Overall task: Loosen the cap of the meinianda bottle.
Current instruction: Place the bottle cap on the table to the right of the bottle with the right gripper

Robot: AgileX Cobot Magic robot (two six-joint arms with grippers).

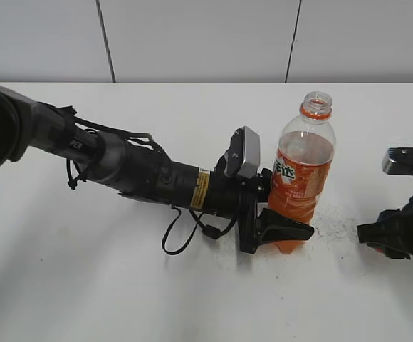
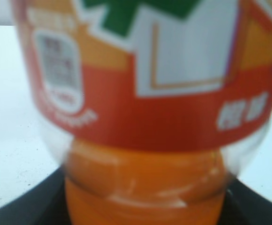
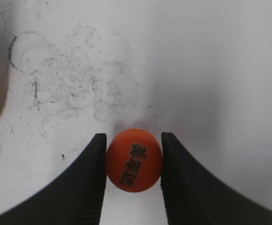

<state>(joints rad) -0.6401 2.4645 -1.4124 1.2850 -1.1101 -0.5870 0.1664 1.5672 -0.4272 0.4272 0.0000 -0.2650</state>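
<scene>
The meinianda bottle [image 1: 302, 167] stands upright on the white table, with orange drink, an orange label and an orange neck ring. Its mouth [image 1: 317, 98] is open, with no cap on it. My left gripper [image 1: 286, 231] is shut on the bottle's lower body. The bottle fills the left wrist view [image 2: 150, 117], with the dark fingers at the bottom corners. My right gripper [image 3: 133, 137] is shut on the cap [image 3: 133, 161], which is round and orange with a dark printed mark on top, just above the table. In the exterior view the right gripper [image 1: 367, 234] is low at the right edge, apart from the bottle.
The white table [image 1: 121, 285] has grey scuff marks [image 1: 335, 224] between the bottle and the right gripper. They also show in the right wrist view [image 3: 75, 79]. A grey panelled wall [image 1: 192, 35] stands behind the table's back edge.
</scene>
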